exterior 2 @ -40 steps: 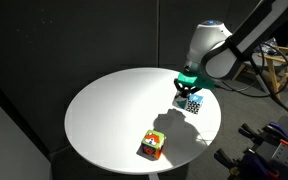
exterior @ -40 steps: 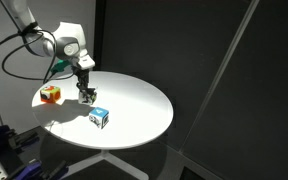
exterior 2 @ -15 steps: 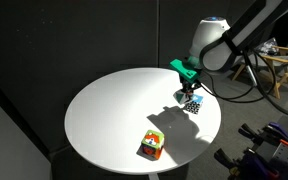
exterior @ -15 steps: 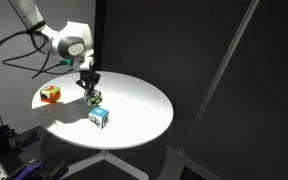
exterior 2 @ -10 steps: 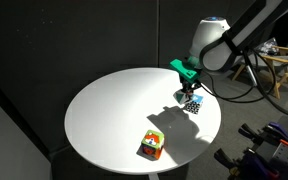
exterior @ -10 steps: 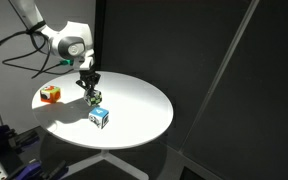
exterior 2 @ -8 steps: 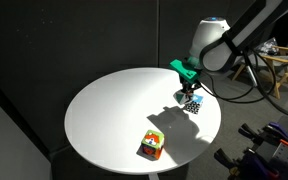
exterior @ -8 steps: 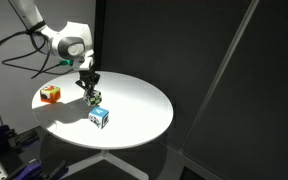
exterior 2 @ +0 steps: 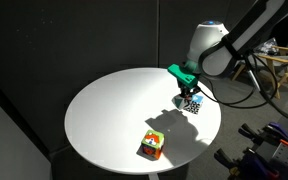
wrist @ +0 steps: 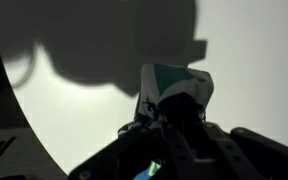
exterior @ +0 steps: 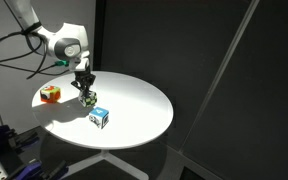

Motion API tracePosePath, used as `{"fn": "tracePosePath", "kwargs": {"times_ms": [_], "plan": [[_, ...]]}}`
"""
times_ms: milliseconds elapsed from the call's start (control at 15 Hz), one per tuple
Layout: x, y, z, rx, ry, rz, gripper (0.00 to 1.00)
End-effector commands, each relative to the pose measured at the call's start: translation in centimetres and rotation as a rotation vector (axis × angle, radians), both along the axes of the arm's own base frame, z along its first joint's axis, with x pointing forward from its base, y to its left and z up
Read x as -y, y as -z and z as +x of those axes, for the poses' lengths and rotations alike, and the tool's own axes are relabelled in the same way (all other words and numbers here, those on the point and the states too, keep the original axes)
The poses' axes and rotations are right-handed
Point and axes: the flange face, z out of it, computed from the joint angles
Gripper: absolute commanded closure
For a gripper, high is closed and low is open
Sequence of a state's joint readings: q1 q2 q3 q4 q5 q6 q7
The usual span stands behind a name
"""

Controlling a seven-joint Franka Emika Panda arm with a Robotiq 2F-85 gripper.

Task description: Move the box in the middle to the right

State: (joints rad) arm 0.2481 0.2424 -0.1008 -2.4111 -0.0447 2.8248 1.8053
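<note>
The round white table (exterior: 134, 105) filled the middle of both exterior views, with the Panda arm (exterior: 54, 42) reaching in from ten o'clock in the first. Its gripper (exterior: 85, 88) pointed straight down over the tabletop's nine-o'clock side.

The pincer looked clamped on the box (exterior: 90, 99). In the wrist view a white-and-teal face sat right at the dark fingertips, and in both exterior views the cube hung directly under the tool. I could not tell whether the box rested on the surface or was held above it. The orange-red cube (exterior: 50, 94) lay at nine o'clock from the box, near the rim. The blue-and-white cube (exterior: 100, 118) lay near the box at about five o'clock.

By my reading the grasp was made and the carry was the step in hand. The next move called for letting go of the box beside the blue-and-white cube. Which table side counts as right is not clear from these views.
</note>
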Motion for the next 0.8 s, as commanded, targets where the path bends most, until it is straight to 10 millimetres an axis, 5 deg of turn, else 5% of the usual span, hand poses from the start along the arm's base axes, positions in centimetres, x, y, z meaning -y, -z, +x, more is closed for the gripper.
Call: {"fn": "tracePosePath", "kwargs": {"times_ms": [0,400,533,733], "plan": [[0.2,0.8,-0.2,-0.016,-0.02,-0.008,0.96],[0.2,3.2,-0.8,-0.06,-0.035,-0.022,0.96],[0.1,3.9,-1.0,-0.074,-0.045,-0.027,0.57],[0.0,4.2,-1.3,-0.085,-0.059,-0.029,0.45]]}}
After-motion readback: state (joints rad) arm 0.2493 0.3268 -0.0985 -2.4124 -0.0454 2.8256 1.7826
